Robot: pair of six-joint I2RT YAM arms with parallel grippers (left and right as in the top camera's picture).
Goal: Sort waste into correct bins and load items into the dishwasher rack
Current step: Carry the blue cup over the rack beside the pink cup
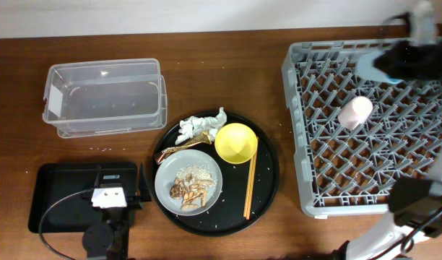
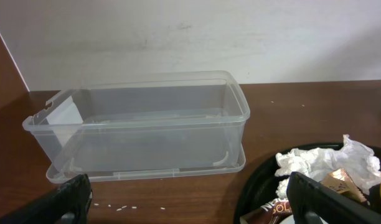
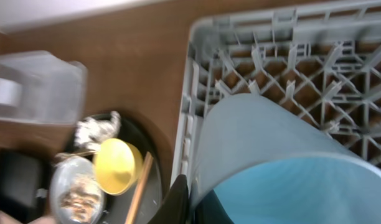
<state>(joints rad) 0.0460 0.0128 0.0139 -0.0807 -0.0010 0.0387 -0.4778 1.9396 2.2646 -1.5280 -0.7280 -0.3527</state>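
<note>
My right gripper [image 1: 396,63] is shut on the rim of the light blue cup [image 1: 376,65], holding it above the far part of the grey dishwasher rack [image 1: 297,144]. In the right wrist view the cup [image 3: 271,149] fills the lower right of the frame, with one dark finger [image 3: 178,202] against its wall. A pink cup [image 1: 355,112] lies in the rack. My left gripper [image 1: 114,180] is open and empty over the black rectangular tray [image 1: 55,195], facing the clear tub [image 2: 141,124]. The tissue [image 1: 201,126], foil wrapper [image 1: 174,150], grey plate [image 1: 167,180] with food scraps [image 1: 191,189], yellow-green bowl [image 1: 235,142] and chopsticks [image 1: 250,184] are grouped together.
All of these rest on a large round black tray [image 1: 268,173] between the bins and the rack. The clear tub [image 1: 105,97] stands at the back left. A few rice grains [image 2: 125,208] lie on the wooden table in front of it.
</note>
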